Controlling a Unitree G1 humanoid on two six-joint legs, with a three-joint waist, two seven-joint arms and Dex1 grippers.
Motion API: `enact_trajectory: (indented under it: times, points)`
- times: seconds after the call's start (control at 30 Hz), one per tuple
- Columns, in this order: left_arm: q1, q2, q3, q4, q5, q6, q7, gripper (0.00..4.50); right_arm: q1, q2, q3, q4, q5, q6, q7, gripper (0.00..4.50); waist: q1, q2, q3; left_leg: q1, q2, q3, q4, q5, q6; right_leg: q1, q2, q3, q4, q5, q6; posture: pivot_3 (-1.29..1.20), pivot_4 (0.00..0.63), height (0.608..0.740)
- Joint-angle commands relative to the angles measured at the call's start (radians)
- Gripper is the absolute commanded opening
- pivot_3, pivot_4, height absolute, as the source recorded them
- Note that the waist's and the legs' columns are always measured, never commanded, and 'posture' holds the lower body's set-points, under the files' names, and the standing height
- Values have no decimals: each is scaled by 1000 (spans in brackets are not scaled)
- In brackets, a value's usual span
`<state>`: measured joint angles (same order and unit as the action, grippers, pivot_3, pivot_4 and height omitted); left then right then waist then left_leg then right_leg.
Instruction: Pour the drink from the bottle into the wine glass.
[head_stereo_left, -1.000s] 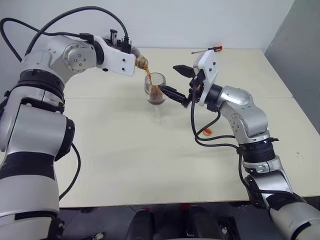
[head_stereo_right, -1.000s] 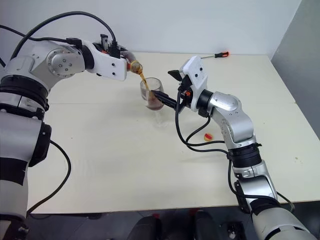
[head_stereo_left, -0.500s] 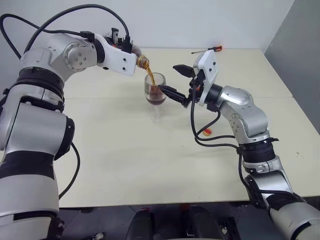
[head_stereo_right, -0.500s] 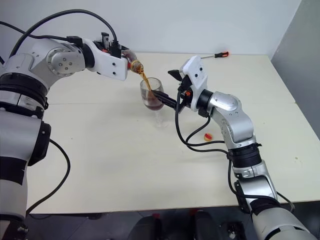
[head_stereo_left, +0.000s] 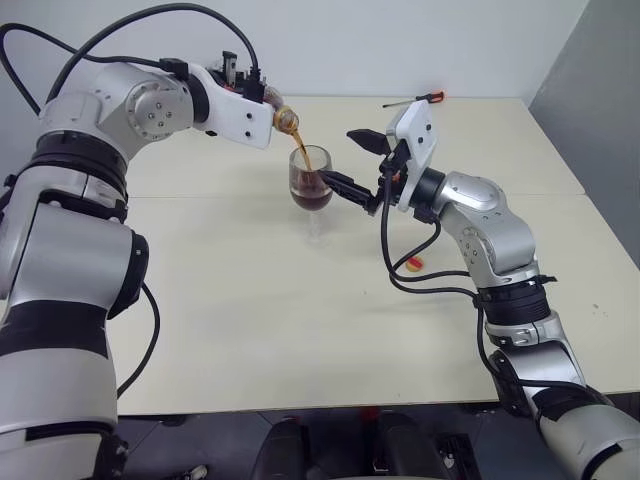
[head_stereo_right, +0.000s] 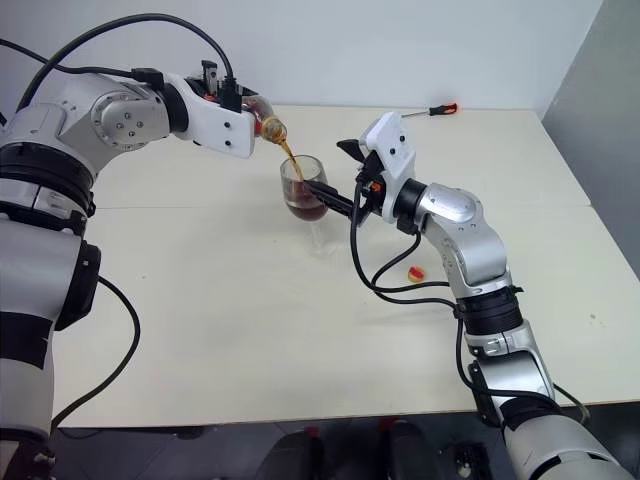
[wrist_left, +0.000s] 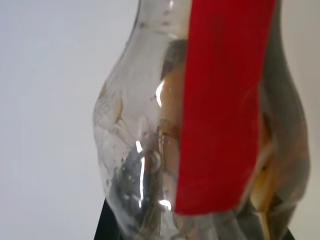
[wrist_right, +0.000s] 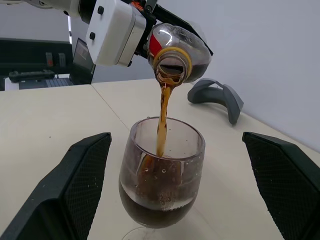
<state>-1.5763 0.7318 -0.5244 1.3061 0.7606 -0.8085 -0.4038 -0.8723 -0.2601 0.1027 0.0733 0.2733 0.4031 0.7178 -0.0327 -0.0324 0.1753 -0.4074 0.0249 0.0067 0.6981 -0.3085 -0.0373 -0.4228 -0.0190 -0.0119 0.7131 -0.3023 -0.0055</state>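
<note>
One bottle (wrist_right: 175, 50) tipped neck-down, long axis slanting toward wine glass (wrist_right: 162, 172)

Looks like a robotics lab: bare cream tabletop (head_stereo_left: 250, 320), plain white wall (head_stereo_left: 400, 40) behind, stray screwdriver (head_stereo_left: 415, 99) at 12 o'clock, desk with monitor (wrist_right: 82, 57) in the right wrist view.

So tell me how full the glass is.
Partly full: drink fills the lower bowl of the glass, stream falling from the tipped bottle.

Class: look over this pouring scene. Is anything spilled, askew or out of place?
No spill: the drink streams from the tilted bottle straight into the upright wine glass. Only strays: a small red-and-yellow object, a grey curved object and a screwdriver on the table.
</note>
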Motion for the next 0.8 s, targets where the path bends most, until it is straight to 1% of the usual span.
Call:
enact_trajectory:
  times: [0.03,0.13,0.33,0.6,0.7,0.8]
  points:
    - [-14,6,28,-8,-35,0,-7,954,-8,-3,-4,-21,-4,-23,-1,4500,0,0,0,0,0,0,0,0,0,0,0,0,0,0,0,0,150,740]
    - [-3,4,36,-11,-50,-5,-20,954,-7,-2,-6,-21,-6,-22,0,4500,0,0,0,0,0,0,0,0,0,0,0,0,0,0,0,0,150,740]
    - [24,-14,90,-16,-134,9,-99,954,-9,1,-7,-12,-12,-25,0,4500,-1,0,0,0,0,0,0,0,0,0,0,0,0,0,0,0,150,740]
    - [56,-64,275,-36,-361,163,-289,954,-11,1,-8,-4,-14,-28,3,4500,-4,0,0,0,0,0,1,0,0,0,0,0,1,0,0,0,150,740]
    - [51,-80,371,-57,-474,272,-351,954,-11,1,-6,-6,-13,-25,6,4500,-7,0,0,0,0,0,1,0,0,0,0,0,1,0,0,0,150,740]
    - [72,-84,427,-96,-538,340,-384,954,-6,2,-3,-13,-11,-21,8,4500,-9,0,0,0,0,0,1,0,0,0,0,0,1,0,0,0,150,740]
